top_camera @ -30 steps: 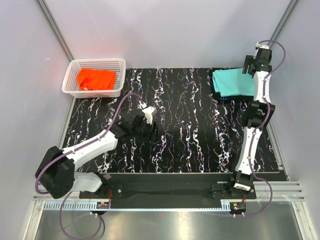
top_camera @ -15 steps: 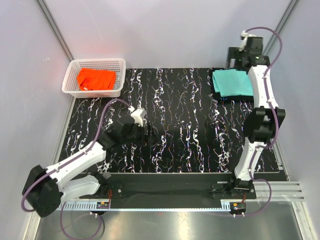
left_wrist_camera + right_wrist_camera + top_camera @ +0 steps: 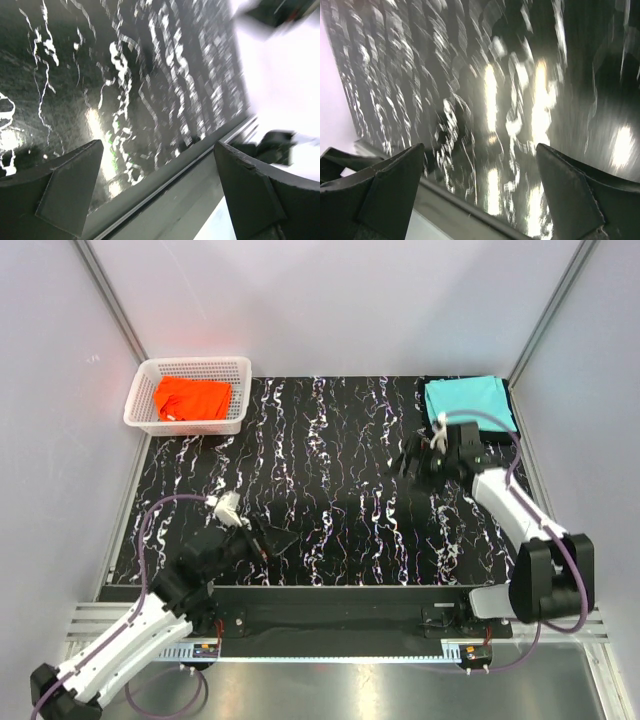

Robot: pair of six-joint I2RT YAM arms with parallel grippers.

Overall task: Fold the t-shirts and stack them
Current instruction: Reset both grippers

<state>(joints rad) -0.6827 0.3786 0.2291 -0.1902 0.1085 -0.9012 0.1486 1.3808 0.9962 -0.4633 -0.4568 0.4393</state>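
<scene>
Two shirts: mint-teal t-shirt (image 3: 465, 400) folded at the desk's far-right corner, likely the stack's start; orange t-shirt (image 3: 190, 397) crumpled in its basket (image 3: 138, 412); left pincer (image 3: 157, 165) and right pincer (image 3: 479, 160) both wide, empty.

The tabletop (image 3: 340, 450) is glossy black stone-look with white veins, and shows bright glare in both wrist views. Upper left, the basket (image 3: 140, 406) is white plastic lattice. The orange shirt (image 3: 192, 398) and teal shirt (image 3: 465, 403) are soft matt cloth. Along the bottom, the sheet (image 3: 330, 690) is brushed metal.
</scene>
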